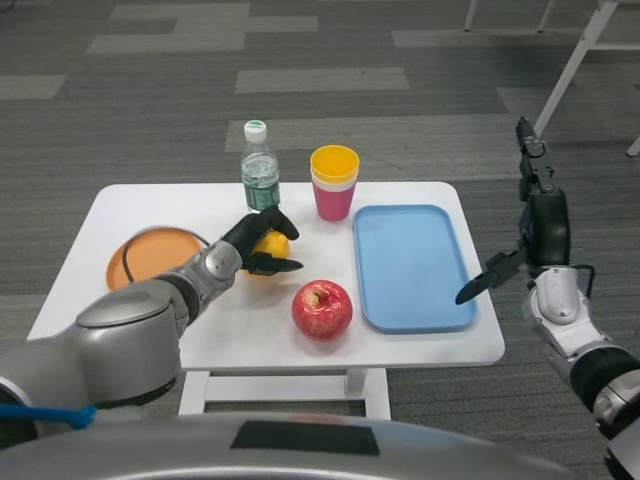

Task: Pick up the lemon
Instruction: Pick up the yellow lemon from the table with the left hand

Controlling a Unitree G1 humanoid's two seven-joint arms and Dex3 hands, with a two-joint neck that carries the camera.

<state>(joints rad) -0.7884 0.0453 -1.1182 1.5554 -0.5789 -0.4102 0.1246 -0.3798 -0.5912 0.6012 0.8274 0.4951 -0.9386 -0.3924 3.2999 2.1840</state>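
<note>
White table (130,205), grey carpet beyond. Left hand (258,240) wraps the lemon (272,246), which sits mid-table beside a red apple (322,308). Squeeze firmly before lifting straight up, clear of the water bottle (260,168). Right hand (535,225) hovers empty, fingers spread.

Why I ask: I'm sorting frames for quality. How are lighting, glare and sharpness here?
Head view: even, soft light, faint shadows under the apple and lemon; mild sheen on the blue tray; left hand and right hand sharp; near left forearm slightly soft.
</note>
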